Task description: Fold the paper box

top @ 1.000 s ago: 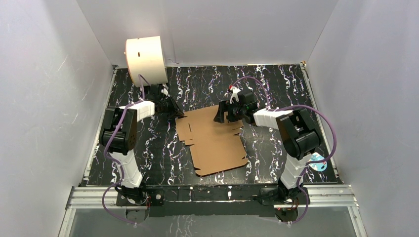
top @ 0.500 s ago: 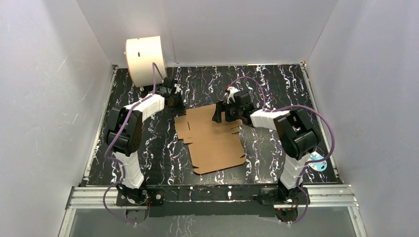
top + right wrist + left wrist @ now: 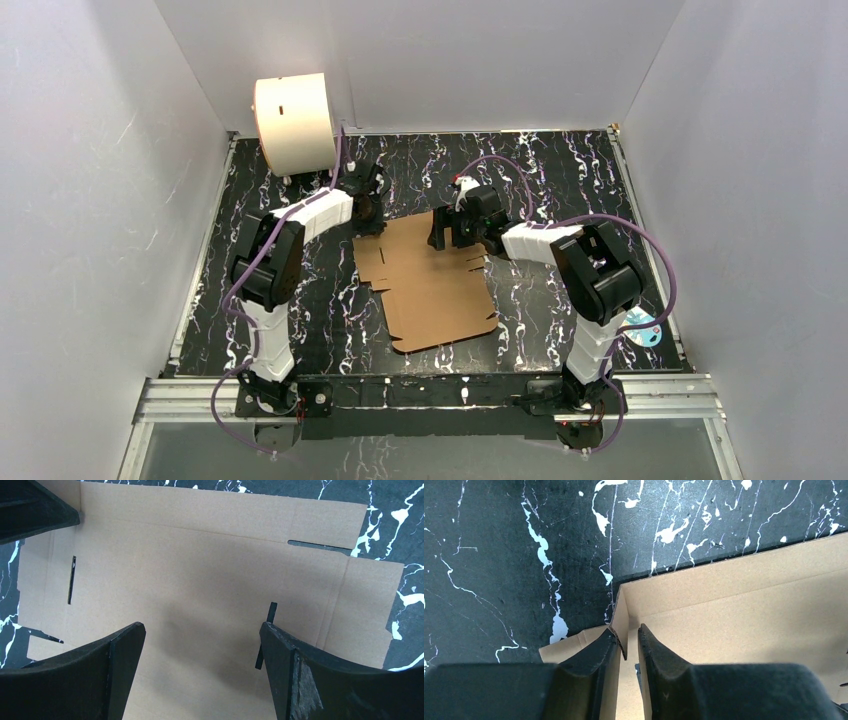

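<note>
The paper box (image 3: 440, 290) is a flat brown die-cut cardboard sheet lying mid-table. My left gripper (image 3: 368, 216) is at its far left corner. In the left wrist view the left gripper (image 3: 628, 630) is nearly closed around a side flap (image 3: 623, 615) that stands upright between its fingers, with the box panel (image 3: 749, 605) beyond. My right gripper (image 3: 447, 235) is over the box's far edge. In the right wrist view the right gripper (image 3: 201, 625) is wide open and empty just above the flat panel (image 3: 200, 555), with slots showing.
A cream-white cylindrical drum (image 3: 293, 122) stands at the back left corner, close behind the left arm. A small blue and white object (image 3: 646, 333) lies at the right edge. Grey walls enclose the black marbled table (image 3: 560, 170).
My left gripper has turned in place at the box's far left corner. My right gripper has edged slightly left. The box has barely shifted.
</note>
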`<state>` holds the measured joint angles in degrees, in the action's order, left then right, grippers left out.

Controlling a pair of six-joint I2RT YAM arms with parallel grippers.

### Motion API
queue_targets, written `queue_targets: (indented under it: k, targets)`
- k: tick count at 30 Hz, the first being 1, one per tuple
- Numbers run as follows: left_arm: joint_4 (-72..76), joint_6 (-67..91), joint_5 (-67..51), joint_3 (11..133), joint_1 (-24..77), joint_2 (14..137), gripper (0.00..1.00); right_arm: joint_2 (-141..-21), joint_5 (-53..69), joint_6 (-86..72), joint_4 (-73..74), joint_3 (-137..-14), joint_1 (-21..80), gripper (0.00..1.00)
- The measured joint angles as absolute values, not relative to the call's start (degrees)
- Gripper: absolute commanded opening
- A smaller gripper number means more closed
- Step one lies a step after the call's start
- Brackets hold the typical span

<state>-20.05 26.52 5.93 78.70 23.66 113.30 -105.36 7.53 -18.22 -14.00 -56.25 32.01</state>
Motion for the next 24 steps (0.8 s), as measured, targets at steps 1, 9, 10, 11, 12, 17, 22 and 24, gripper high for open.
queue_targets:
  k: [1, 9, 10, 11, 12, 17, 22, 24]
  targets:
    - [-20.16, 26.44, 6.11, 78.76, 23.73, 113.30, 0.23, -105.36, 7.31, -18.22, -13.96, -56.25, 32.01, 0.96]
    - [-21.10, 26.11, 6.70, 78.76, 23.73, 112.01, 0.47, -104.60, 6.28, -17.85, -11.92, -56.51, 32.27, 0.99]
    - [-21.15, 26.09, 6.70, 78.76, 23.75, 111.37, 0.49, -104.36, 6.33, -17.65, -11.20, -56.51, 32.23, 0.99]
    - [-21.19, 26.06, 6.70, 78.76, 23.75, 110.76, 0.51, -104.12, 6.35, -17.50, -10.50, -56.58, 32.12, 0.99]
    - [-21.19, 26.13, 6.70, 78.74, 23.75, 109.95, 0.52, -103.79, 6.63, -17.30, -9.65, -56.60, 31.86, 0.99]
    - [-21.10, 26.13, 6.59, 78.26, 23.75, 104.64, 0.57, -101.65, 10.33, -16.36, -5.96, -56.97, 28.18, 0.99]
    - [-18.59, 26.92, 2.42, 78.24, 23.75, 101.67, 0.58, -100.75, 15.05, -16.67, -5.72, -58.87, 21.41, 0.98]
    - [-17.21, 27.51, -0.25, 78.06, 23.75, 101.91, 0.59, -100.75, 16.51, -17.47, -5.82, -59.55, 19.05, 0.96]
